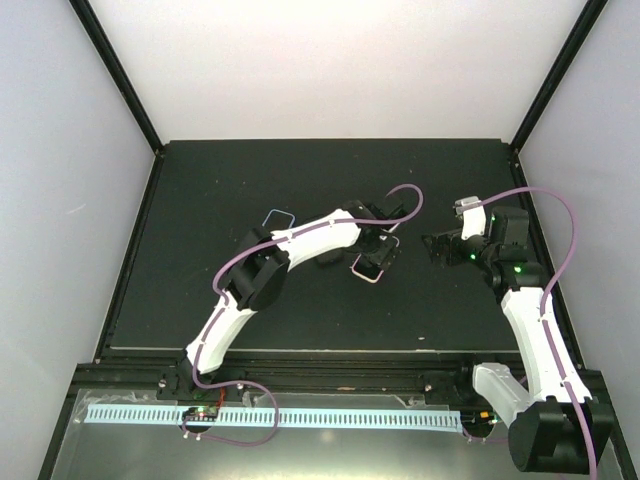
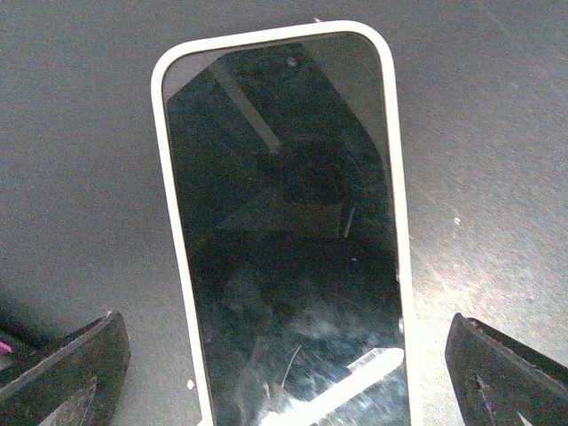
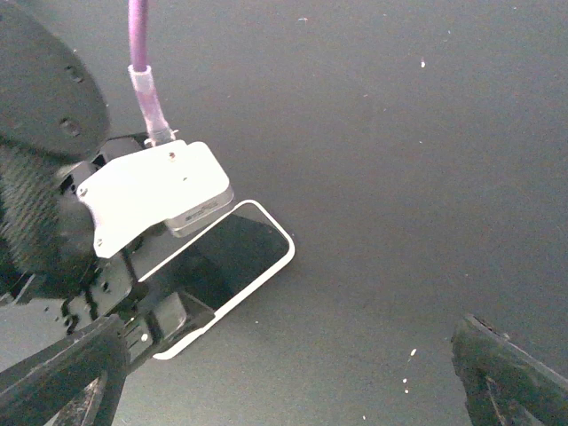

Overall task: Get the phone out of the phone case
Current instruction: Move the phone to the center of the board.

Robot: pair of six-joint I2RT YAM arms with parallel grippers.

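The phone case [image 1: 268, 214], a thin pale blue rim, lies at the back left of the mat beside my left arm's elbow. Inside it is only the dark mat. My left gripper [image 1: 376, 250] is well to its right, over the white-rimmed phone [image 2: 284, 222]. Its jaws stand open, with one finger [image 2: 80, 359] on either side of that phone's lower end and not touching it. My right gripper [image 1: 436, 246] hangs open further right, with nothing between its fingers [image 3: 510, 373]. Neither wrist view shows the blue case.
The white-rimmed phone [image 1: 368, 268] lies face up at mid-mat, and in the right wrist view [image 3: 232, 253] the left wrist's white camera housing [image 3: 151, 195] partly covers it. A small dark flat item [image 1: 328, 258] lies just left of it. Black frame posts [image 1: 530, 100] border the mat.
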